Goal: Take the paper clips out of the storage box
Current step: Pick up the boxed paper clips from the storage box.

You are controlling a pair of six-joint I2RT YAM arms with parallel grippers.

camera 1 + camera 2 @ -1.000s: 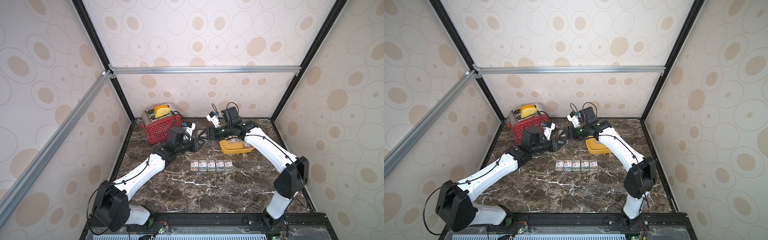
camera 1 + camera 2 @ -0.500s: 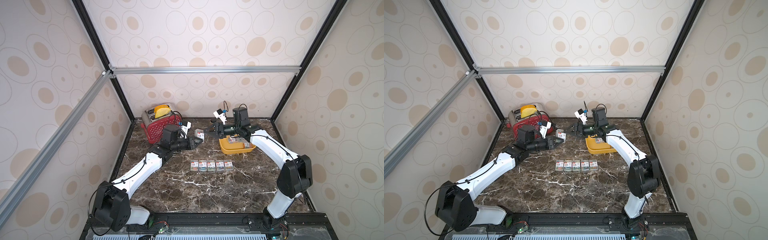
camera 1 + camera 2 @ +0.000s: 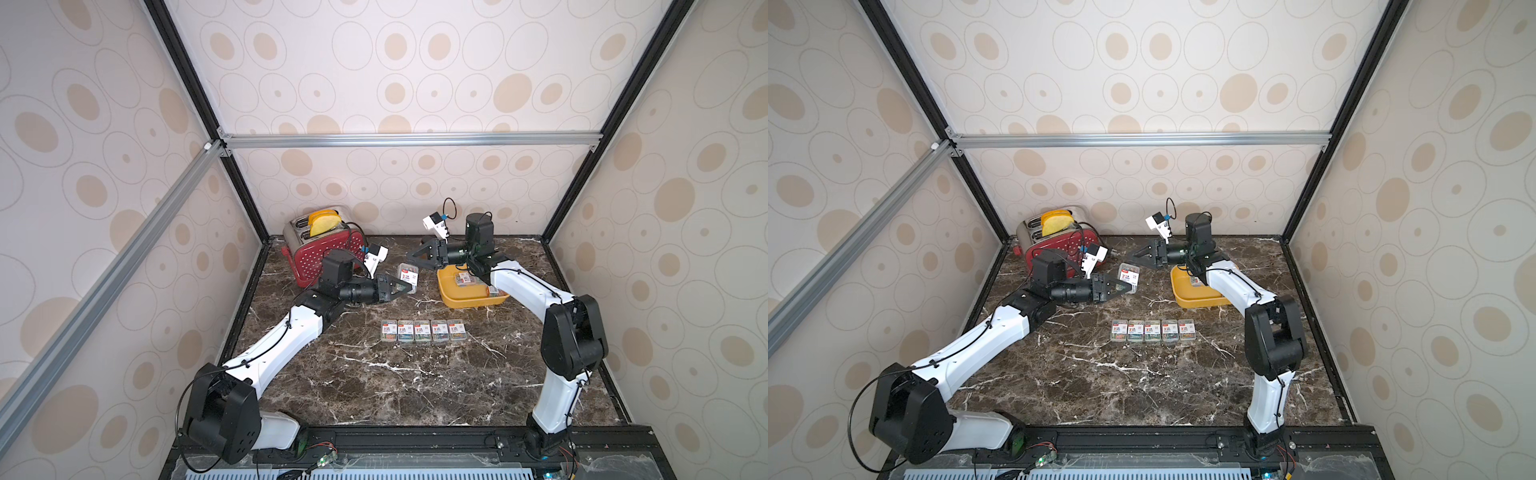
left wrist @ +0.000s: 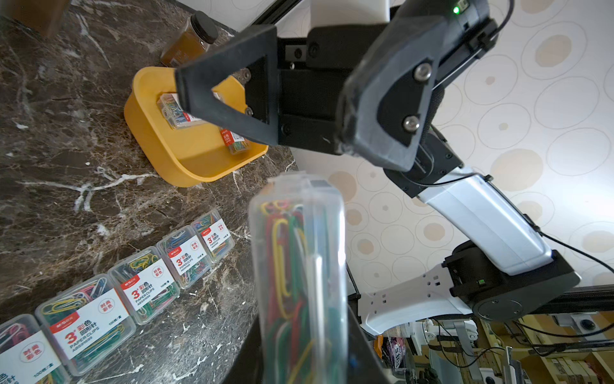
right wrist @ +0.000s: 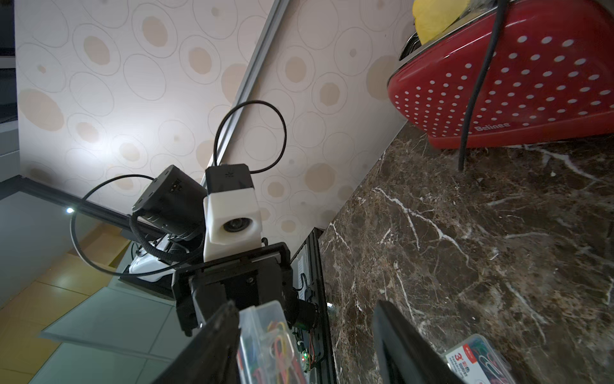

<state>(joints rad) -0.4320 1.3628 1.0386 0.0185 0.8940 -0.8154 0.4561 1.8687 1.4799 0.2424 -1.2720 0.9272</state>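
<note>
Fingers of the left gripper (image 3: pixel 405 286) were pinched narrow on one clear case of paper clips (image 4: pixel 299 266), held clear of the marble table (image 3: pixel 374 395). Just beyond those tips the right gripper (image 3: pixel 413 262) stood spread and empty. Behind it lay the storage box (image 3: pixel 473 302), at least two cases inside. Nearer the arms' bases than the fingers ran a row of five cases (image 3: pixel 423 330). Handing the held case to the right gripper, left grip firm until the right one closes on it, would likely serve best.
</note>
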